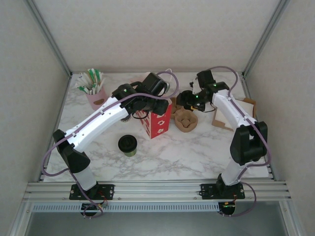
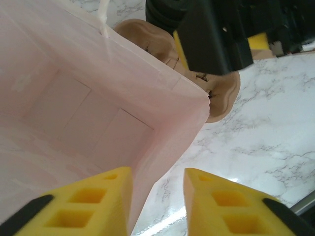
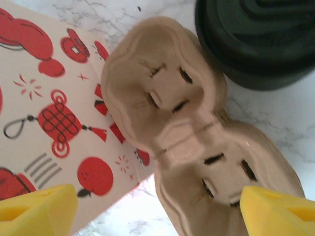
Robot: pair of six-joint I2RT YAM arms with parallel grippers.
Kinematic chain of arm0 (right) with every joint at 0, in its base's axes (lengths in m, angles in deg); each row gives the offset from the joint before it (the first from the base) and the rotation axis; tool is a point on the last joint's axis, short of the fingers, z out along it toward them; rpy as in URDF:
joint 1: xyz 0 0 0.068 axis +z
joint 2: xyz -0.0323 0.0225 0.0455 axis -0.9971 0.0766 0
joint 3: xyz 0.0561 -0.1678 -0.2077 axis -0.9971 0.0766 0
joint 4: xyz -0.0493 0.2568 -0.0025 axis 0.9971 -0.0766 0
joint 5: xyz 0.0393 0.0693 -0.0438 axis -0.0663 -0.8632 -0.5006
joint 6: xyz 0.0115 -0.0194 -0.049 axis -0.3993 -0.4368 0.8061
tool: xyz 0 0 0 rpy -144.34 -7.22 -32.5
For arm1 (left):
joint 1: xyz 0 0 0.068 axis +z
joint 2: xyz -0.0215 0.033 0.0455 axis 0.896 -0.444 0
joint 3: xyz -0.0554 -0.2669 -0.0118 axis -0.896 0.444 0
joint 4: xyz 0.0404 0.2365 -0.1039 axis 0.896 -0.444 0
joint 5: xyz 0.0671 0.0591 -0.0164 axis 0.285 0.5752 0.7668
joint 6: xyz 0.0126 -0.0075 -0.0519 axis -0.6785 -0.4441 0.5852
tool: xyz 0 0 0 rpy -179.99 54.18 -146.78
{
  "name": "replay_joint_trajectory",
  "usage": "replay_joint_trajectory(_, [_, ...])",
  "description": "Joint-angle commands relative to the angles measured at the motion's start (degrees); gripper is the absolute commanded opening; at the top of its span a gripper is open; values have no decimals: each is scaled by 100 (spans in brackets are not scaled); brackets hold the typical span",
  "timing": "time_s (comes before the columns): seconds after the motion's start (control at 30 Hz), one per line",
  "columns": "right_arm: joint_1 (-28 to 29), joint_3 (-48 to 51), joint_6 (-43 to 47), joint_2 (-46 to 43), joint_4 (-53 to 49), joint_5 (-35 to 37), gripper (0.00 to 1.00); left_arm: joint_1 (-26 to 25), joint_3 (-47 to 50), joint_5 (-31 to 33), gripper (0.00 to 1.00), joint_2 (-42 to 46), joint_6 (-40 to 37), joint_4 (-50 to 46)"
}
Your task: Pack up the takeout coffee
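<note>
The takeout coffee point(image 1: 128, 145), a small cup with a black lid and an olive-green body, stands upright on the marble table in front of my left arm, apart from both grippers. My left gripper point(image 1: 145, 106) is at the top of the red-and-white paper bag point(image 1: 158, 124). In the left wrist view its yellow fingers point(image 2: 101, 199) stand apart, straddling the bag's point(image 2: 88, 113) wall without pinching it; the bag is empty inside. My right gripper point(image 1: 183, 101) hangs open over the brown pulp cup carrier point(image 1: 186, 120), its fingertips point(image 3: 280, 211) wide apart above the carrier point(image 3: 167, 103).
A black stack of lids point(image 3: 256, 39) sits just beyond the carrier. A pink cup of stirrers point(image 1: 95, 94) stands at the back left. A brown tray with white paper point(image 1: 244, 109) lies at the right. Frame posts border the table.
</note>
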Motion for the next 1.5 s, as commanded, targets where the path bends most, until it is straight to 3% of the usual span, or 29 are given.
replay_joint_trajectory(0.0, [143, -574, -101, 404, 42, -273, 84, -52, -178, 222, 45, 68, 66, -65])
replay_joint_trajectory(0.1, [313, -1099, -70, 839, -60, -433, 82, -43, -173, 359, 54, 210, 81, 69])
replay_joint_trajectory(0.3, [641, -1675, 147, 1231, -374, -486, 81, 14, 79, 665, 83, 748, 127, 579])
replay_joint_trajectory(0.43, [602, -1699, 372, 1081, -710, 333, 82, 83, 411, 799, 99, 1143, 145, 977])
replay_joint_trajectory(0.57, [590, -1561, 696, 917, -968, 935, 80, 205, 771, 864, 100, 1488, 184, 1381])
replay_joint_trajectory(0.73, [633, -1332, 1217, 785, -1222, 1000, 71, 612, 1390, 751, 100, 2048, 317, 1887])
replay_joint_trajectory(0.97, [649, -1247, 1790, 879, -1467, 1440, 65, 1677, 2297, -441, 100, 2657, 629, 2472])
replay_joint_trajectory(1.1, [701, -1314, 2074, 1029, -1572, 1615, 63, 2048, 2571, -758, 100, 2810, 721, 2613])
replay_joint_trajectory(1.47, [920, -1582, 2432, 1488, -1729, 1703, 60, 2425, 2883, -1067, 100, 2881, 743, 2778])
